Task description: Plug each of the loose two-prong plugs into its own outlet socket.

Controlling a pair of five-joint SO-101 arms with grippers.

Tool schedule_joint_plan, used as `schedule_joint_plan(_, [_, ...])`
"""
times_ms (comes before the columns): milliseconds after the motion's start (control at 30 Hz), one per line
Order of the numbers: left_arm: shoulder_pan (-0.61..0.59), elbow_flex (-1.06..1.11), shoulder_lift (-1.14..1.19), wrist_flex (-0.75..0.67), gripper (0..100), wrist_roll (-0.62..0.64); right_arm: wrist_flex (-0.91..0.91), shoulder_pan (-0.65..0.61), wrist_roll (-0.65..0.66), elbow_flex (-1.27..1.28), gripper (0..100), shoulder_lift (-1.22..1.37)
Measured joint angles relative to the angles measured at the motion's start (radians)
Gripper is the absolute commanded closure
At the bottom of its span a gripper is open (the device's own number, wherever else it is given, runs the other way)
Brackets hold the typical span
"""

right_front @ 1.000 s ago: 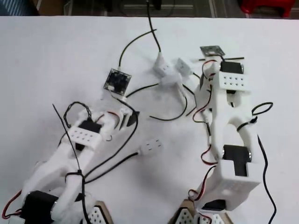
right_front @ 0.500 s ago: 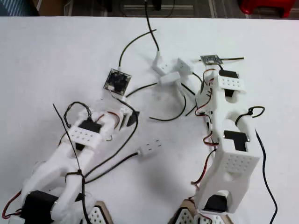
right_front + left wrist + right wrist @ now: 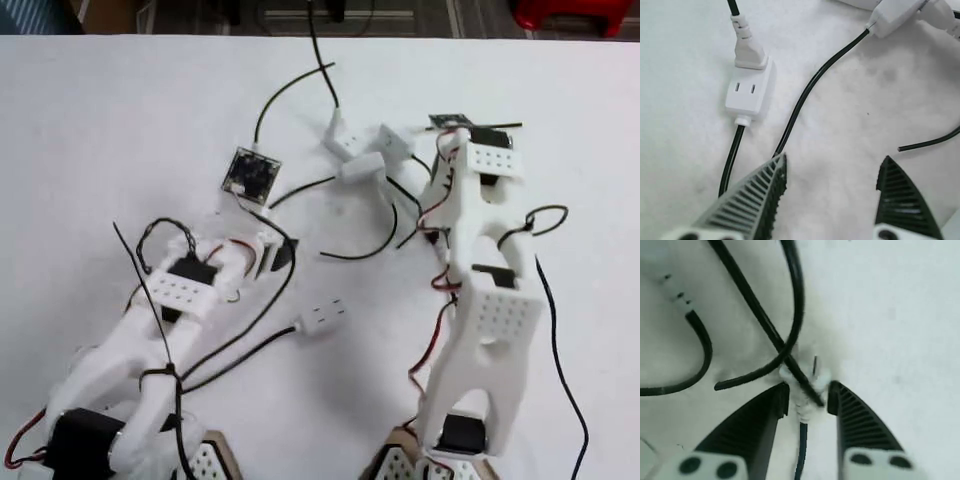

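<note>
Hard to read: white two-prong plug (image 3: 800,401) blurred, black cable (image 3: 755,310) crossing it; one prong (image 3: 815,365) clear.
Plug position: 1 o'clock of the white bench (image 3: 120,100), long axis along right tool (image 3: 808,386), prong pointing away from it.
Grip: right tool narrow, not yet gripping the plug; left tool (image 3: 834,160) wide, holding nothing, near white two-slot outlet socket (image 3: 751,90).
Change: right arm (image 3: 490,300) has stretched toward 12 o'clock.

A white 2-slot socket (image 3: 749,90) lies flat, plug (image 3: 746,50) in its end; another plug (image 3: 802,387) lies under a black cable (image 3: 765,325).
</note>
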Motion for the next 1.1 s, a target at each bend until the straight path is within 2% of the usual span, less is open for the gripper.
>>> schedule_joint_plan(233, [0.000, 0.000, 0.000, 0.000, 71, 0.000, 0.095, -0.014, -0.003, -0.178, 75.9, 0.132])
schedule_joint_plan(500, [0.000, 0.000, 0.000, 0.000, 71, 0.000, 0.195, -0.006, -0.003, -0.334, 98.3, 0.193])
schedule_joint_plan(867, [0.000, 0.000, 0.000, 0.000, 71, 0.000, 0.201, 0.015, -0.002, -0.362, 97.2, 0.180])
schedule_joint_plan(1100, [0.000, 0.000, 0.000, 0.000, 71, 0.000, 0.203, -0.023, -0.002, -0.339, 97.0, -0.066])
